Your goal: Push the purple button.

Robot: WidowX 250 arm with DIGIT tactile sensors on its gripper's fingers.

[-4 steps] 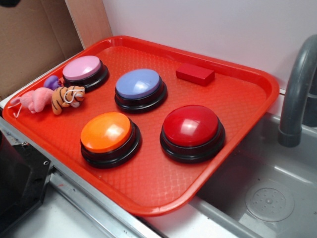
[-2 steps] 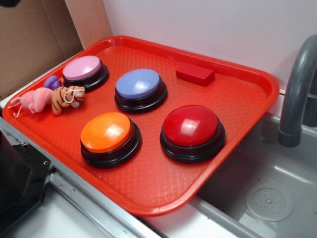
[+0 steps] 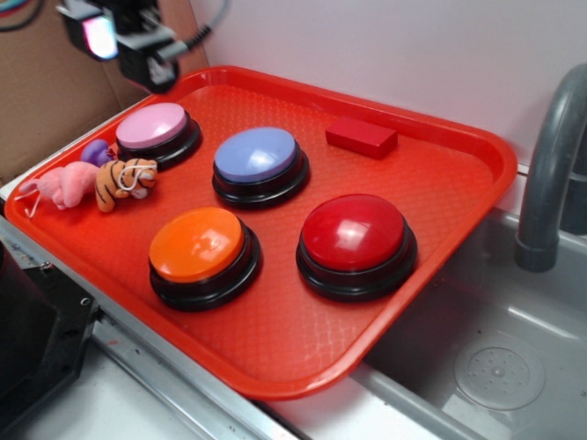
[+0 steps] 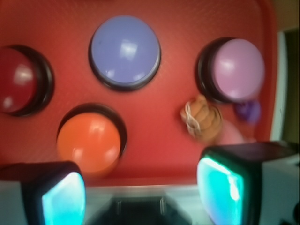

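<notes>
The purple button (image 3: pixel 256 154), a periwinkle dome on a black base, sits in the middle of the red tray (image 3: pixel 440 183). In the wrist view the purple button (image 4: pixel 124 50) is at the upper centre, blurred. My gripper (image 3: pixel 128 50) hangs high at the tray's far left corner, above and behind the pink button (image 3: pixel 152 126), well apart from the purple one. The gripper (image 4: pixel 140 197) is open: its teal pads (image 4: pixel 220 192) stand wide apart with nothing between them.
An orange button (image 3: pixel 197 243) and a red button (image 3: pixel 353 232) sit at the tray's front. A red block (image 3: pixel 361 136) lies at the back. A tiger plush (image 3: pixel 126 180), a pink plush (image 3: pixel 64 183) and a small purple plush (image 3: pixel 96 151) lie at the left edge. A faucet (image 3: pixel 550 165) and sink (image 3: pixel 495 348) are to the right.
My gripper has come into the exterior view at the top left; it did not show in the earlier frames. Nothing on the tray has moved.
</notes>
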